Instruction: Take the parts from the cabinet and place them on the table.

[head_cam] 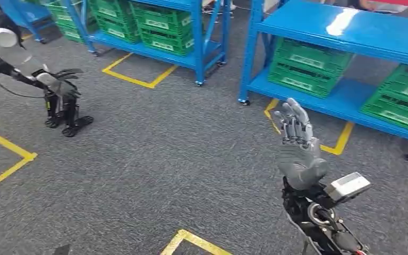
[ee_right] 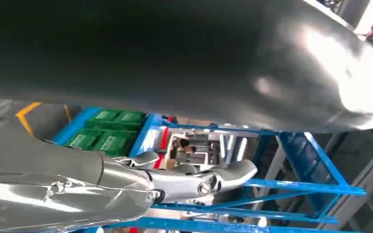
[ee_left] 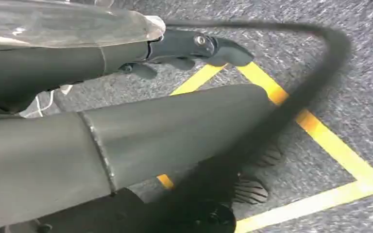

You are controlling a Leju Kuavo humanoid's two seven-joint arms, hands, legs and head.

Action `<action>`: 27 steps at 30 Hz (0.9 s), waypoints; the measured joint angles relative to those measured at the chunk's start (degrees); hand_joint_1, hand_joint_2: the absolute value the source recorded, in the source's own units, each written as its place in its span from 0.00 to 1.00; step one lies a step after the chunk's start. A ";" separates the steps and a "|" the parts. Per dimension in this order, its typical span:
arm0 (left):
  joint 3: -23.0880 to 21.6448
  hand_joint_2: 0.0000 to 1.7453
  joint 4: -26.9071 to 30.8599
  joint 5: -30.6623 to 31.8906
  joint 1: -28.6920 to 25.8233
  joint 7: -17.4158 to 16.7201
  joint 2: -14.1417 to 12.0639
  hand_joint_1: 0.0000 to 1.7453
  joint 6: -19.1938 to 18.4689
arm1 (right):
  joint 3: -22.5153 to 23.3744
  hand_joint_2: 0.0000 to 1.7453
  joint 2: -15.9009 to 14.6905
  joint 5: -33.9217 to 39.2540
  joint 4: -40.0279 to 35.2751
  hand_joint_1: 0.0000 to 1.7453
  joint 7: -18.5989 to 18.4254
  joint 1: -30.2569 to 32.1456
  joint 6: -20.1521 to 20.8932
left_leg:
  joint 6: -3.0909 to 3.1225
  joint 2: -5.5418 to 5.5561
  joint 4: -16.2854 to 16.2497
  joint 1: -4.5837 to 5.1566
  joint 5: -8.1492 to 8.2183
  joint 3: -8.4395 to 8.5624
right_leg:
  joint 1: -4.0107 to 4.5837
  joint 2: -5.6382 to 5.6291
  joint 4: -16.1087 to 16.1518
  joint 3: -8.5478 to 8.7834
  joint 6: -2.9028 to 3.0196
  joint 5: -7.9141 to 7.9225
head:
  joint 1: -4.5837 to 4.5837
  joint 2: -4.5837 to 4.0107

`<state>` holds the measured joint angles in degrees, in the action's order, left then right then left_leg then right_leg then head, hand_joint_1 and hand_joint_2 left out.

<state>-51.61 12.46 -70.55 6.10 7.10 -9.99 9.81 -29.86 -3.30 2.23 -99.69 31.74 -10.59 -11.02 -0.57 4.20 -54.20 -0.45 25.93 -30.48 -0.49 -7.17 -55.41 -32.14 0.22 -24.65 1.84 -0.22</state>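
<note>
I see grey carpet floor (head_cam: 180,154) marked with yellow tape lines (head_cam: 138,79). Another robot's dark feet (head_cam: 66,119) stand on it at the far left, near a yellow tape corner (head_cam: 10,154). More yellow tape (head_cam: 194,241) lies at the near edge.

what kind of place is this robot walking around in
Most likely a warehouse or factory stockroom. Blue steel shelving racks hold rows of labelled green plastic crates, and yellow tape lines mark out bays on the grey carpeted floor.
</note>
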 joint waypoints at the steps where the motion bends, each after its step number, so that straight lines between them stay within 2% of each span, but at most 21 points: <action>1: -0.02 0.00 0.00 0.00 0.02 0.00 0.00 0.00 0.00 | 0.02 0.00 0.00 0.00 0.00 0.00 0.00 0.01 -0.02 | 0.01 -0.06 -0.01 0.01 0.00 0.02 | -0.04 -0.08 0.03 -0.02 -0.06 0.02 | 0.00 0.00; 3: 0.00 0.00 0.02 -0.02 0.15 0.00 0.04 0.00 -0.02 | 0.11 0.00 0.00 0.00 -0.02 0.00 0.00 0.05 -0.02 | 0.48 -1.45 0.79 -0.38 -0.42 0.32 | 0.19 -1.50 0.54 -0.46 -0.90 0.47 | 0.13 0.00; 4: -0.02 0.00 0.02 -0.02 -0.17 0.02 0.04 0.00 -0.09 | 0.70 0.00 0.00 0.00 0.02 0.00 -0.17 0.28 -0.30 | 0.98 -4.86 1.65 -0.44 -0.78 0.73 | -0.03 6.12 -13.03 -6.28 -1.94 -7.50 | -1.70 0.00; 6: -0.02 0.00 0.02 -0.02 -0.25 0.02 0.07 0.00 -0.09 | 0.85 0.00 0.00 0.00 0.07 0.00 -0.26 0.62 -0.35 | 0.97 -6.41 1.62 -0.46 -0.70 0.71 | -0.21 6.73 -18.16 -8.33 -2.26 -8.57 | -1.97 0.00; 7: -0.02 0.00 0.02 -0.02 -0.23 0.02 0.07 0.00 -0.09 | 0.92 0.00 0.00 -0.02 0.09 0.00 -0.26 0.72 -0.33 | 0.84 -7.17 1.61 -0.53 -0.61 0.80 | -0.33 6.96 -16.28 -7.24 -2.40 -7.03 | -2.30 0.00; 9: -0.02 0.00 0.02 -0.02 -0.16 0.02 0.22 0.00 -0.11 | 1.11 0.00 0.00 -0.02 0.11 0.00 -0.26 0.68 -0.35 | 0.40 -8.46 1.51 -0.65 -0.29 1.27 | -0.51 8.26 -6.58 -1.84 -2.41 -2.22 | -2.93 0.00; 10: -0.02 0.00 0.02 -0.02 -0.16 0.02 0.26 0.00 -0.11 | 1.22 0.00 0.00 -0.02 0.11 0.00 -0.26 0.65 -0.35 | 0.11 -9.06 1.45 -0.59 -0.05 1.58 | -0.48 10.26 -1.72 0.80 -2.27 -0.54 | -3.26 0.00; 11: -0.02 0.00 0.02 -0.02 -0.17 0.02 0.24 0.00 -0.11 | 1.31 0.00 0.00 -0.07 0.13 0.00 -0.31 0.53 -0.35 | -0.29 -9.50 1.18 -0.07 0.21 1.59 | 0.40 12.50 0.26 1.74 -2.18 -1.39 | -3.72 0.00; 12: -0.02 0.00 0.02 -0.02 -0.16 0.02 0.24 0.00 -0.11 | 1.31 0.00 0.00 -0.11 0.13 0.00 -0.39 0.49 -0.37 | -0.59 -9.98 0.96 0.13 0.18 1.39 | 0.18 12.01 0.37 2.00 -1.20 -1.45 | -3.87 0.00; 14: -0.02 0.00 0.02 -0.02 0.00 0.02 0.24 0.00 -0.11 | 1.53 0.00 -0.02 0.00 0.22 0.00 -0.39 1.00 -0.44 | -0.84 -11.60 1.01 0.20 0.11 1.56 | 0.41 10.49 0.27 1.41 -0.71 -1.34 | -2.86 0.00; 15: -0.02 0.00 0.02 -0.04 0.05 0.02 0.24 0.00 -0.11 | 1.71 0.00 -0.02 0.07 0.28 0.00 -0.35 0.94 -0.46 | -1.19 -12.31 0.87 0.10 0.34 1.69 | 0.31 9.76 0.55 1.42 -0.26 -1.07 | -3.00 0.00; 16: -0.02 0.00 0.02 -0.04 0.15 0.02 0.22 0.00 -0.11 | 1.68 0.00 -0.02 0.04 0.31 0.00 -0.61 0.93 -0.50 | -1.63 -10.50 0.19 -0.27 1.27 1.54 | -0.03 9.15 0.79 1.61 0.19 -0.78 | -2.91 0.00; 17: -0.02 0.00 0.02 -0.11 0.11 0.02 0.22 0.00 -0.11 | 1.79 0.00 -0.02 -0.15 0.37 0.00 -1.11 0.78 -0.74 | -1.76 -7.25 -2.39 -0.40 3.23 0.39 | -0.06 8.50 0.86 1.44 0.45 -0.63 | -2.34 0.00; 18: -0.02 0.00 0.02 -0.28 0.11 0.02 0.24 0.00 -0.11 | 1.86 0.00 0.00 -0.55 0.52 0.00 -2.33 0.78 -1.31 | -1.83 -5.86 -7.10 -0.47 5.76 -1.90 | -0.06 7.92 0.87 1.24 0.68 -0.48 | -1.82 0.00; 20: -0.02 0.00 0.02 -0.96 -0.12 0.02 0.24 0.00 -0.04 | 2.21 0.00 -0.02 -1.68 2.61 0.00 -5.39 0.95 -2.47 | -1.84 -4.89 -16.81 -0.46 9.35 -6.81 | 0.08 6.33 0.86 0.88 1.00 -0.30 | -1.05 0.00; 21: -0.02 0.00 0.02 -1.53 -0.25 0.07 0.24 0.00 -0.02 | 2.67 0.00 -0.07 -1.86 5.10 0.00 -6.54 1.12 -3.22 | -1.73 -4.71 -18.49 -0.45 9.13 -7.91 | 0.15 5.50 0.86 0.81 1.10 -0.20 | -0.76 0.00; 22: -0.02 0.00 0.02 -1.90 -0.29 0.15 0.28 0.00 0.02 | 3.28 0.00 -0.15 -1.26 8.60 0.00 -6.64 1.23 -3.87 | -1.51 -4.60 -17.19 -0.43 7.58 -7.50 | 0.20 4.73 0.86 0.79 1.09 -0.15 | -0.50 0.00; 24: -0.02 0.00 0.02 -2.51 -0.27 0.39 0.33 0.00 0.33 | 4.90 0.00 -0.50 1.97 18.05 0.00 -3.84 1.23 -4.79 | -0.83 -3.71 -7.95 -0.41 2.21 -3.44 | 0.27 3.30 0.85 0.82 0.92 0.00 | 0.07 0.00; 25: -0.02 0.00 0.02 -2.71 -0.25 0.57 0.31 0.00 0.55 | 6.07 0.00 -0.79 4.23 23.95 0.00 -0.91 1.19 -5.66 | -0.39 -1.50 -2.36 -0.42 -0.10 -0.82 | 0.25 2.81 0.85 0.80 0.83 0.05 | 0.33 0.00; 26: -0.02 0.00 0.02 -3.00 -0.29 0.61 0.22 0.00 0.70 | 7.28 0.00 -0.98 6.22 29.64 0.00 1.39 1.10 -6.47 | -0.16 0.95 0.36 -0.46 0.33 0.33 | 0.51 2.41 0.80 0.49 0.48 0.12 | 0.41 0.00; 27: 0.00 0.00 0.02 -3.32 -0.30 0.68 0.26 0.00 0.85 | 8.67 0.00 -1.40 8.24 35.71 0.00 2.71 1.29 -6.54 | -0.39 0.04 0.63 -0.38 -0.02 0.28 | 0.41 2.07 0.72 0.40 0.20 0.14 | 0.24 0.00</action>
<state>-51.60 12.48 -73.88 5.80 7.78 -9.73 10.67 -21.18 -4.70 10.47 -63.97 34.44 -9.30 -17.55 -0.96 4.24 -53.57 -0.83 25.91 -30.20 -0.08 -5.09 -54.69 -31.74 0.42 -24.50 2.07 -0.22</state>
